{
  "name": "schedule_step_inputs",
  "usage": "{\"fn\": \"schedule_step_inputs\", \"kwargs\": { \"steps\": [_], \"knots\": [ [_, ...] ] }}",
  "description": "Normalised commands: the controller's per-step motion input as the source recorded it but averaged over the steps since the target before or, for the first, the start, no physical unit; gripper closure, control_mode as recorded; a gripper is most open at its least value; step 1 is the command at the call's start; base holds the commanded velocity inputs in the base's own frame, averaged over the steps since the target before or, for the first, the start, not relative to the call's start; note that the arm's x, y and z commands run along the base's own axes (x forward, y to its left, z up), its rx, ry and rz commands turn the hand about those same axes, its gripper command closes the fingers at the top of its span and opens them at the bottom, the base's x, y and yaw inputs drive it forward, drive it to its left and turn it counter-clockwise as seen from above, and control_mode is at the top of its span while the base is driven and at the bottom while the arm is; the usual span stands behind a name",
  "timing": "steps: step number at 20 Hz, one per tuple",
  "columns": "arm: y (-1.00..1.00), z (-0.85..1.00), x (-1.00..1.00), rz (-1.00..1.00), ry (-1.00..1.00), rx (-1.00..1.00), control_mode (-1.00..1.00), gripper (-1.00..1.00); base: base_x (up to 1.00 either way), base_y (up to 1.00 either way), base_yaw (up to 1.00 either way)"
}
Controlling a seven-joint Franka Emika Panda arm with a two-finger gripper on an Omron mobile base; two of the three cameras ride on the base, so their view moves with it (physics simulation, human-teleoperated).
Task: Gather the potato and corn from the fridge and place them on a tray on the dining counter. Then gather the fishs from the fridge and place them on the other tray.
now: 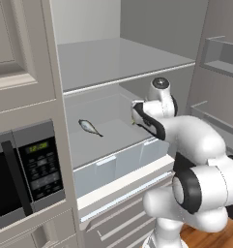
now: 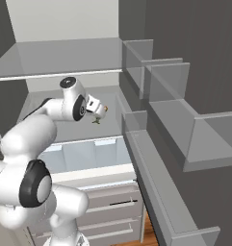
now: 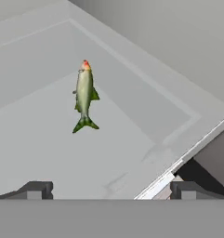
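The fridge stands open in front of me, its grey shelf above and a clear-fronted drawer below. The door swings out to my right, with its bins in a row. A black microwave sits in the cabinet to the left of the fridge. My arm reaches into the compartment over the drawer. My tool hangs above the drawer floor, fingers wide apart and holding nothing. One fish lies flat on that floor, ahead of the fingertips and clear of them; in the left base view a fish lies left of my wrist, well apart
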Motion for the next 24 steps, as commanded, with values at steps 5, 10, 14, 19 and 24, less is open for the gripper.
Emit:
{"fn": "schedule_step_inputs", "kwargs": {
  "steps": [5, 10, 14, 19, 24],
  "knots": [
    [0.0, -0.03, 0.52, 0.06, 0.0, 0.0, -1.0, -1.0, 0.0, 0.0, 0.0],
    [0.01, -0.21, 0.42, 0.0, 0.0, 0.0, -1.0, -1.0, 0.0, 0.0, 0.0],
    [0.08, -0.15, 0.44, 0.0, 0.0, 0.0, -1.0, -1.0, 0.0, 0.0, 0.0],
    [0.0, -0.21, 0.46, 0.0, 0.0, 0.0, -1.0, -1.0, 0.0, 0.0, 0.0],
    [0.05, -0.25, 0.54, 0.0, 0.0, 0.0, -1.0, -1.0, 0.0, 0.0, 0.0]
  ]
}}
